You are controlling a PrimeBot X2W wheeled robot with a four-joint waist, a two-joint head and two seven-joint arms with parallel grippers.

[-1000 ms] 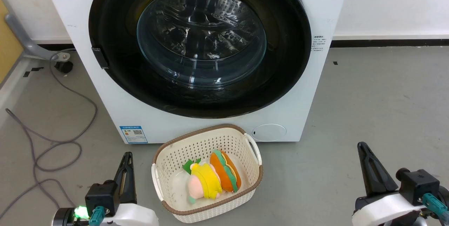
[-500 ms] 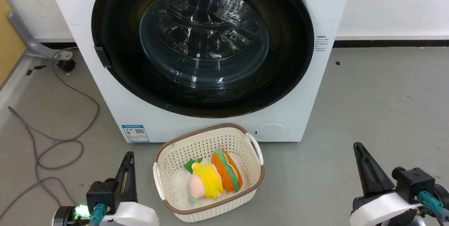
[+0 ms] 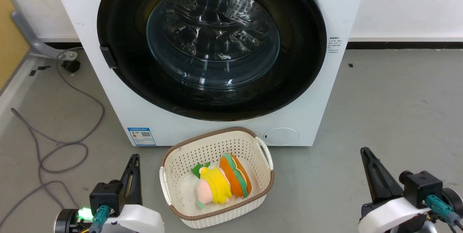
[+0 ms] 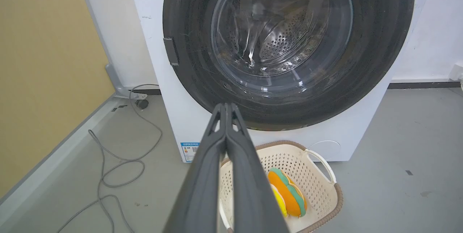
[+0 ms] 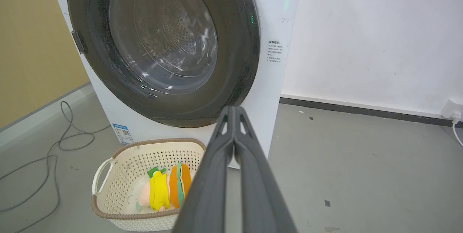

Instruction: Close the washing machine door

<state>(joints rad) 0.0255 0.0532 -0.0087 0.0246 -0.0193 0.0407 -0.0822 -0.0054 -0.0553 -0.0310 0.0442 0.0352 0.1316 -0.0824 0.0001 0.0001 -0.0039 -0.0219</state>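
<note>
While both arms sit low in the bottom corners of the head view, the large round washing machine door (image 3: 213, 45), with its wide glossy black rim and bulging clear glass window, fills the upper middle of the frame. It lies flush against the front of the big white front-loading washing machine (image 3: 119, 110). The frame's upper edge cuts off the top of the door. A small black latch tab (image 3: 108, 56) sits on the left side of the rim, and a small blue label (image 3: 141, 136) marks the lower left of the white front.

At lower left, the left gripper (image 3: 134, 160) has its two long dark fingers pressed together and holds nothing. In the left wrist view those fingers (image 4: 209, 175) meet at the tips, centre frame, below the door. The right gripper (image 3: 366, 153), at lower right, is likewise pinched closed and empty. Both are well apart from the door.

Just in front of the machine, at bottom centre, a cream perforated plastic basket with a brown rim (image 3: 217, 146) stands on the grey floor. It holds a yellow-and-pink plush toy (image 3: 211, 189) beside an orange burger-shaped plush toy (image 3: 235, 180). A thin grey cable (image 3: 54, 142) loops across the floor at the left.
</note>
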